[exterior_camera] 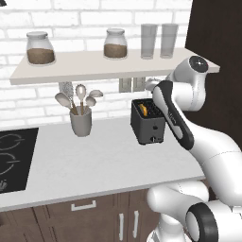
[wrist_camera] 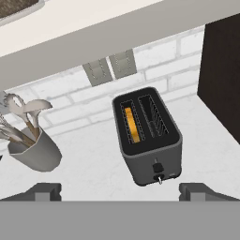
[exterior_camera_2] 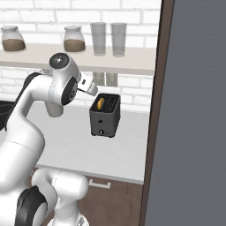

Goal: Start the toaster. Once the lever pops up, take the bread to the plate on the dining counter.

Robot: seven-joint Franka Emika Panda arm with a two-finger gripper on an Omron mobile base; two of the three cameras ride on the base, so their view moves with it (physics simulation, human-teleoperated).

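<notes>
I see the white worktop (exterior_camera: 94, 160) spread across the lower half of the left base frame, with the black hob (exterior_camera: 14, 158) at its left edge. Above it the pale shelf (exterior_camera: 90, 66) crosses the upper part, carrying two jars (exterior_camera: 40, 47) and two glasses (exterior_camera: 149, 40). My arm (exterior_camera: 189, 123) rises at the right of that frame. The toaster (wrist_camera: 147, 136) sits right of centre in the hand frame, standing on the worktop against the brick wall, just below two wall sockets (wrist_camera: 110, 68). The bread (wrist_camera: 132, 124) stands down in its left slot (the right slot looks dark to me). A grey utensil cup (wrist_camera: 37, 150) stands at the left, well apart from the toaster. My gripper (wrist_camera: 120, 190) shows its two finger tips at the bottom corners, spread wide apart and holding nothing, short of the toaster's front
</notes>
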